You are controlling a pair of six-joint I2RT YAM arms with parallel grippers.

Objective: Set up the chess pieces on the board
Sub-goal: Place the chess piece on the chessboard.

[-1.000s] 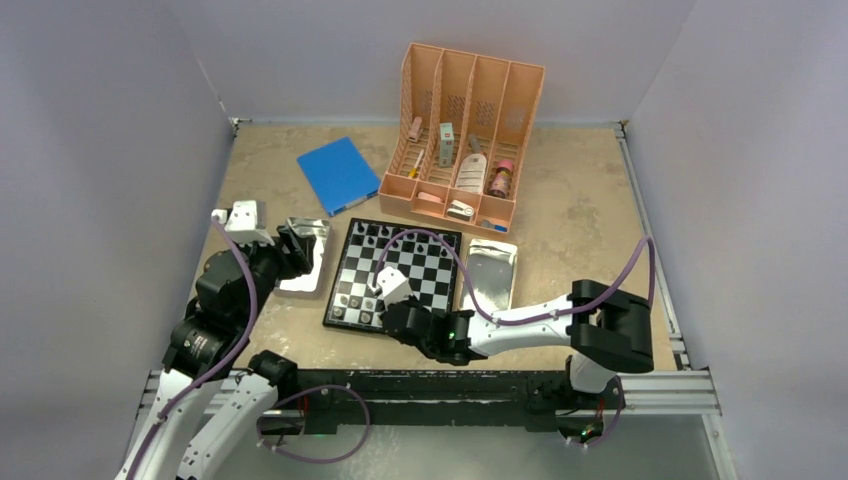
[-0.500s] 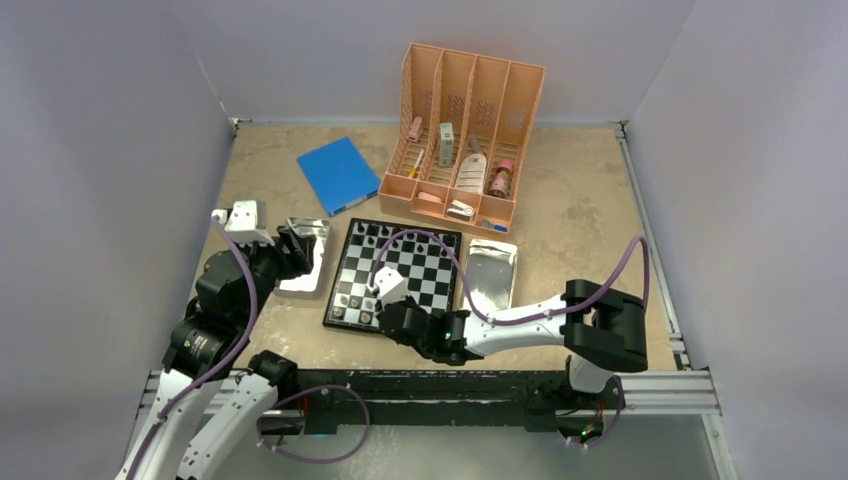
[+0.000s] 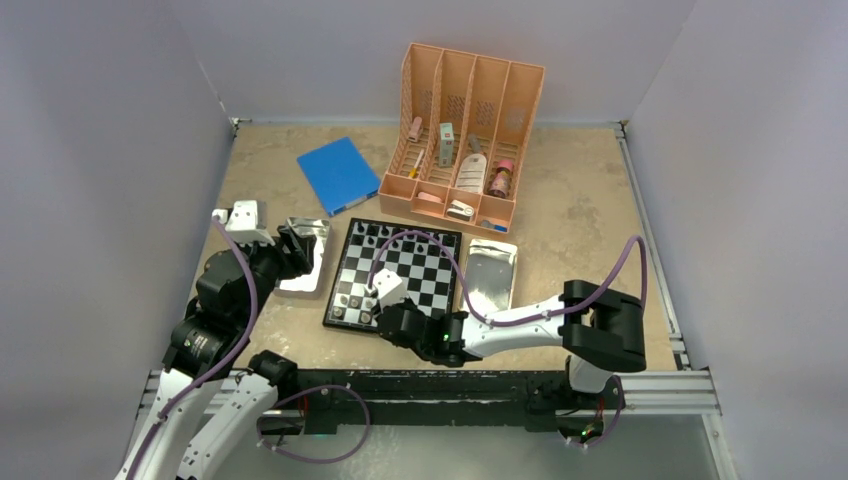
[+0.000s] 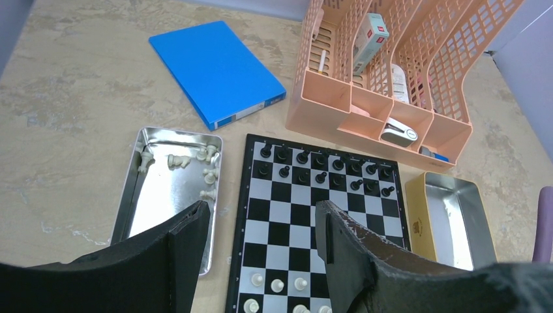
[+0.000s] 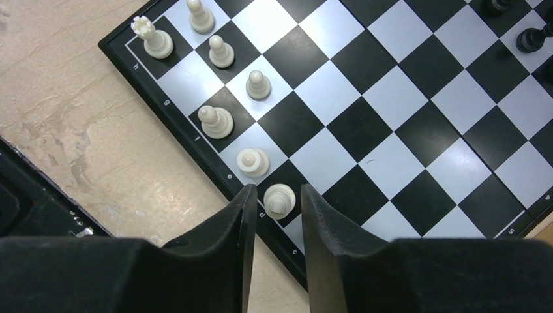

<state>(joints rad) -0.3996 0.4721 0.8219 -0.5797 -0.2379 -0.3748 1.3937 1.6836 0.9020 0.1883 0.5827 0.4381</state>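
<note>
Top view — the board (image 3: 398, 272) sits on the near half of the table between two metal trays, the left tray (image 3: 312, 268) and the right tray (image 3: 490, 275). A blue book (image 3: 338, 175) and a peach organizer (image 3: 465, 140) lie farther back. The left gripper (image 3: 297, 247) hangs over the left tray. The right gripper (image 3: 372, 300) is low over the middle of the board's near edge.

Left wrist view — the left fingers (image 4: 186, 251) are spread wide with nothing between them, above the near ends of the left tray and the board. Black pieces (image 4: 317, 168) stand on the board's two far rows, and a few pale pieces (image 4: 277, 285) stand on the near rows. Loose pale pieces (image 4: 207, 164) lie at the far end of the left tray.

Right wrist view — the right fingers (image 5: 238, 222) are parted only a little. One pale piece (image 5: 279, 199) stands upright on a black edge square between them, with a sliver of gap on each side, so it is not gripped. Other pale pieces stand in the two edge rows toward the board's near left corner.
</note>
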